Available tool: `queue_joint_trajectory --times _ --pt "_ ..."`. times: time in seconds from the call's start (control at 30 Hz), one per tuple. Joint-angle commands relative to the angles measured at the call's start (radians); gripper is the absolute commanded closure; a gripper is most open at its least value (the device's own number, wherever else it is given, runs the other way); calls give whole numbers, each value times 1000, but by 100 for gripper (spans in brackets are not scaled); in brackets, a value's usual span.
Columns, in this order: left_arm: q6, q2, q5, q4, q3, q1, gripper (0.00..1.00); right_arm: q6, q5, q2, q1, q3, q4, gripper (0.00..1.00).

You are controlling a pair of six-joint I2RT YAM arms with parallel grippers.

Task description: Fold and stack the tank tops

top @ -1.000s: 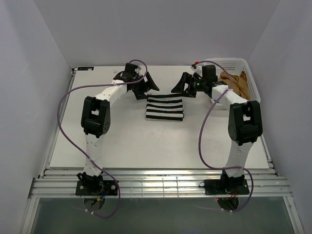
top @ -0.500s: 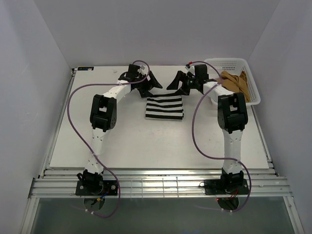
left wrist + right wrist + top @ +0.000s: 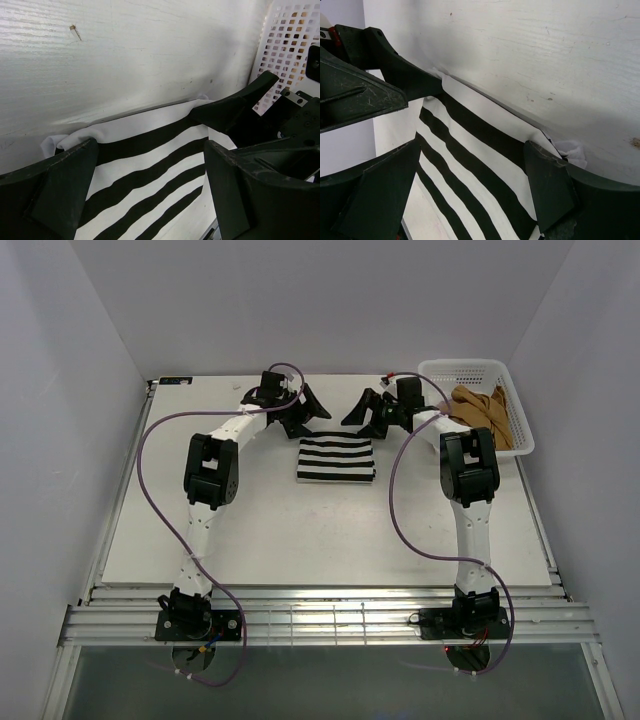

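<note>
Striped tank top [image 3: 337,460] folded flat, left jaws and right jaws at its far corners, both gaping (nothing gripped)

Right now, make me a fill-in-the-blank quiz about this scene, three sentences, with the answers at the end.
1. The folded top between the grippers has black and white ____.
2. The white basket, holding a tan top, sits at the far ____ corner of the table.
3. The left gripper and right gripper both have ____ jaws.
Missing words: stripes; right; open.

Lab test booth: bare white walls [image 3: 330,300] enclose the robot table [image 3: 300,530]
</note>
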Motion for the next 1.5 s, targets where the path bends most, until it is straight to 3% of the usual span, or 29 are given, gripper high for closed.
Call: queue_joint_trajectory --times 0.0,0.1,0.27,0.57,0.73,0.93,1.07,1.2,1.37,1.43,1.47 --pt "24 -21 -68 -35 7 12 2 -20 21 -3 -14 44 -5 10" --pt "35 -63 -64 -52 65 12 2 -80 17 -98 -11 58 -57 10" --pt "88 -185 -73 -60 38 12 2 -200 60 -332 -1 -6 -126 10" --pt "151 -436 -90 -83 -314 12 2 -218 103 -748 19 -562 -62 10" --pt "246 -448 -134 -158 -356 11 2 -250 158 -939 52 -810 -113 10" --pt "328 -367 -151 -192 -352 9 2 -342 249 -1102 60 -895 -264 10" --pt "365 -298 -111 -204 -316 6 12 -369 269 -1138 60 -910 -321 10" --pt "374 -258 -100 -204 -313 -3 31 -370 266 -1139 60 -907 -318 10" --pt "380 -224 -96 -201 -330 -17 47 -373 272 -1122 60 -904 -321 10" --pt "381 -215 -88 -201 -335 -23 61 -373 275 -1117 59 -904 -321 10" --pt "387 -209 -87 -199 -338 -28 61 -375 277 -1114 60 -904 -321 10"
